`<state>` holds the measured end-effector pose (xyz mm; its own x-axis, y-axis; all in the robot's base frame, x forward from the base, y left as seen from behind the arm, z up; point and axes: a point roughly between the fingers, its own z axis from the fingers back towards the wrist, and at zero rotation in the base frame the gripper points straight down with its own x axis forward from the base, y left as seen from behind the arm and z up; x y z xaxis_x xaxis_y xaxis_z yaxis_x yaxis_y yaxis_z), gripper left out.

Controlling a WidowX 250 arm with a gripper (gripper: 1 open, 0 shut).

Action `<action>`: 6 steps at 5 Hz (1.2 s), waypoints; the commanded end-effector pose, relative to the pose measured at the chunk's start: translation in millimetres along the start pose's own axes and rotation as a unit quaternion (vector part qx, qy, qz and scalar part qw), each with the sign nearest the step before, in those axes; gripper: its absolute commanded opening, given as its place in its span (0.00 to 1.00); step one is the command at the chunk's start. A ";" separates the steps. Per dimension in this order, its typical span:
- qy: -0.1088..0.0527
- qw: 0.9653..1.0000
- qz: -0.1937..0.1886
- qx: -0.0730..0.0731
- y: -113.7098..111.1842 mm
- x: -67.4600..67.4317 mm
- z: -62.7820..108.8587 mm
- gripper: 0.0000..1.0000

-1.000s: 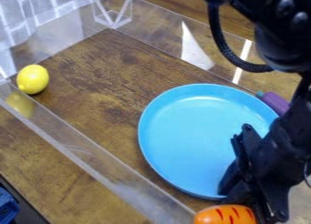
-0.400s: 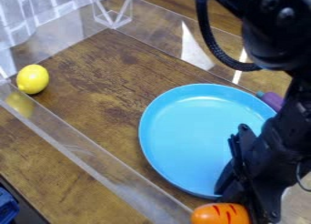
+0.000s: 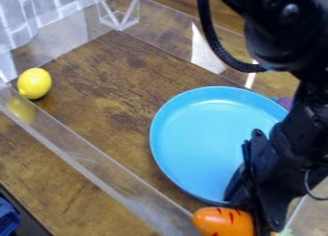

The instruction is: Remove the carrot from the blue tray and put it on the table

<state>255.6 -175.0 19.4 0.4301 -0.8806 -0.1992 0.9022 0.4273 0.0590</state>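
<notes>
The orange carrot (image 3: 223,222) is at the bottom edge of the camera view, just outside the near rim of the blue tray (image 3: 205,134), which holds nothing. My black gripper (image 3: 251,207) reaches down over the tray's near right side and is shut on the carrot. Its fingertips are dark and hard to tell apart. The carrot's lower part is cut off by the frame. The worn brown table (image 3: 115,77) spreads to the left and behind the tray.
A yellow ball (image 3: 35,82) lies at the far left by the clear acrylic wall (image 3: 77,149) along the front edge. A sliver of a purple toy (image 3: 286,102) peeks out behind the tray's right rim. The arm fills the upper right.
The gripper and the carrot have shifted a little to the left along the tray's near rim. More of the carrot shows now. The yellow ball has stayed put.
</notes>
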 end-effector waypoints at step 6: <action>0.017 0.990 -0.136 -0.035 -16.0 -6.6 -11.2 1.00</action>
<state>256.6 -175.4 18.4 0.2075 -0.9597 -0.1895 0.9777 0.2100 0.0071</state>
